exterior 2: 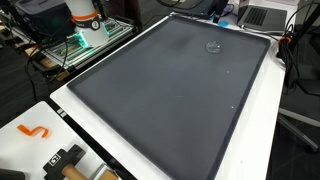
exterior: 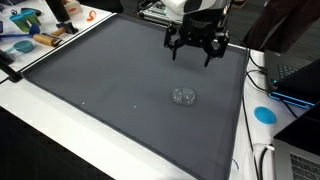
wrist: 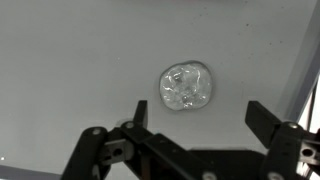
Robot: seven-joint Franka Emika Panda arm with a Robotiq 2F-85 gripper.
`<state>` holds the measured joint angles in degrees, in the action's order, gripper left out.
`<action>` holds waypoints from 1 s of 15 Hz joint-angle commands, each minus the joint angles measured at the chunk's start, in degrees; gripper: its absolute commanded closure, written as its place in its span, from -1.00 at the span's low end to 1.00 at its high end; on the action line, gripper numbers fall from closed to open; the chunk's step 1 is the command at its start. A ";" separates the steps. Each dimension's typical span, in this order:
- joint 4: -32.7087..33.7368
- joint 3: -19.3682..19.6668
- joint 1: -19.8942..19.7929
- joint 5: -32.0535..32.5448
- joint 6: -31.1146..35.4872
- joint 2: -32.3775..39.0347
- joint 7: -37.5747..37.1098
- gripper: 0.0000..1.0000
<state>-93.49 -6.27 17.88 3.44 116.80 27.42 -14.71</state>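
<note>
A small clear, crumpled plastic piece [exterior: 184, 96] lies on the dark grey mat [exterior: 110, 90]. It also shows in an exterior view [exterior 2: 213, 46] near the mat's far end, and in the wrist view [wrist: 186, 86] as a glossy round blob. My gripper [exterior: 196, 48] hangs above the mat, beyond the piece and apart from it. In the wrist view its black fingers [wrist: 196, 115] are spread wide, with nothing between them; the clear piece lies just ahead of the fingertips.
The mat covers a white table [exterior: 40, 110]. Orange and blue tools [exterior: 30, 40] lie at one corner, a blue disc [exterior: 264, 114] and laptops [exterior: 295, 85] beside the mat. An orange hook [exterior 2: 33, 130] and a tool [exterior 2: 65, 160] lie on a separate white table.
</note>
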 commanded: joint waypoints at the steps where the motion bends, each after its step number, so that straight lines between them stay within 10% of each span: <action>1: 0.18 -0.39 -0.28 0.20 -0.17 0.07 -0.15 -1.00; 15: 3.50 1.87 2.19 -3.64 1.97 7.15 -36.14 -1.00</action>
<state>-90.58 -5.14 19.40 1.35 117.67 33.27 -46.76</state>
